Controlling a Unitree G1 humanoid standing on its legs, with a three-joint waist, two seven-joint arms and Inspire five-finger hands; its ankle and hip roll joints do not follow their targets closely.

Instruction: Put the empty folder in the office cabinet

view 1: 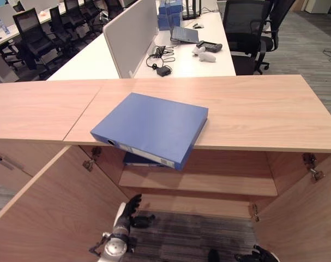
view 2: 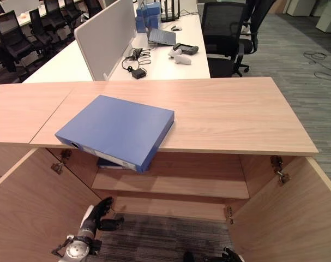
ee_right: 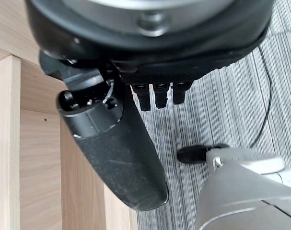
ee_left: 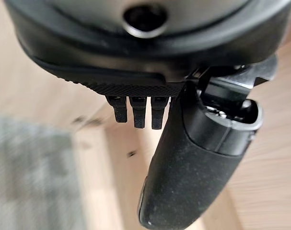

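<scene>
Left eye view: the blue folder point(view 1: 150, 128) lies flat on the cabinet top point(view 1: 263, 112), one corner overhanging the open cabinet; its long axis runs diagonally. The left hand point(view 1: 130, 210) hangs below, nearer it. The right hand point(view 1: 258, 255) hangs low.

Wrist views: both hands relaxed, holding nothing.

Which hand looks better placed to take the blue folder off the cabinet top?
Left, probably. The left hand is open and raised below the blue folder, whose corner overhangs the cabinet top. The right hand hangs lower and further right.
</scene>
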